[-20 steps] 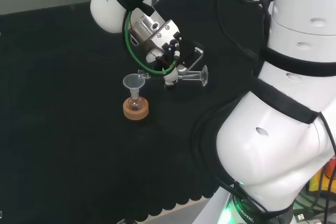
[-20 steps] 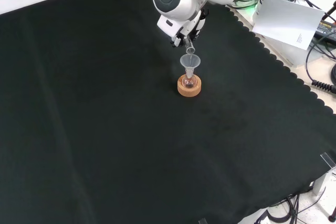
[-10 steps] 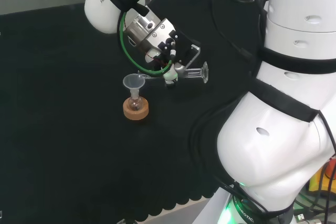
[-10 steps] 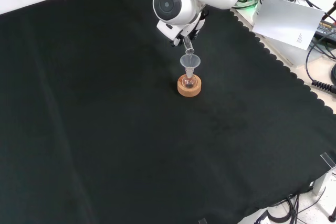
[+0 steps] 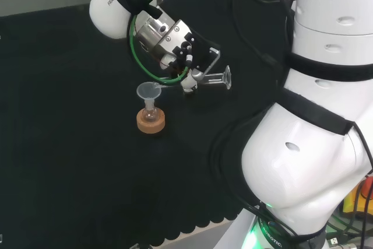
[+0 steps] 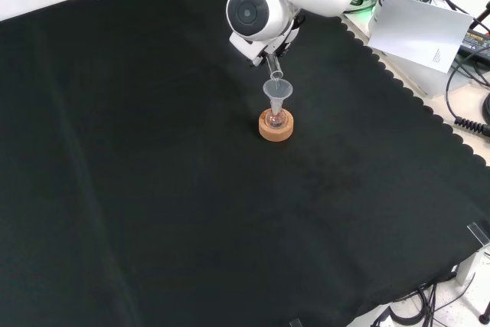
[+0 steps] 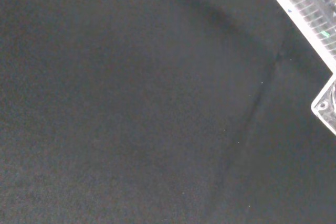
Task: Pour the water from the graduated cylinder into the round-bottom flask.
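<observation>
Curled round the graduated cylinder, the hand is seen holding it tipped almost level above the black cloth, its mouth at the rim of a funnel seated in the round-bottom flask, which is borne on a cork ring.

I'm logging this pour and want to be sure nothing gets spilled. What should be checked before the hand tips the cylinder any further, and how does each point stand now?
1. Hand curled round the graduated cylinder: ok.
2. Cylinder tipped near level, mouth toward the funnel, foot away from it: ok.
3. Cylinder mouth over the funnel's bowl, front view: ok.
4. Funnel seated upright in the round-bottom flask: ok.
5. Flask sitting in its cork ring: ok.
6. Water left in the cylinder, or a stream running: cannot tell.
</observation>
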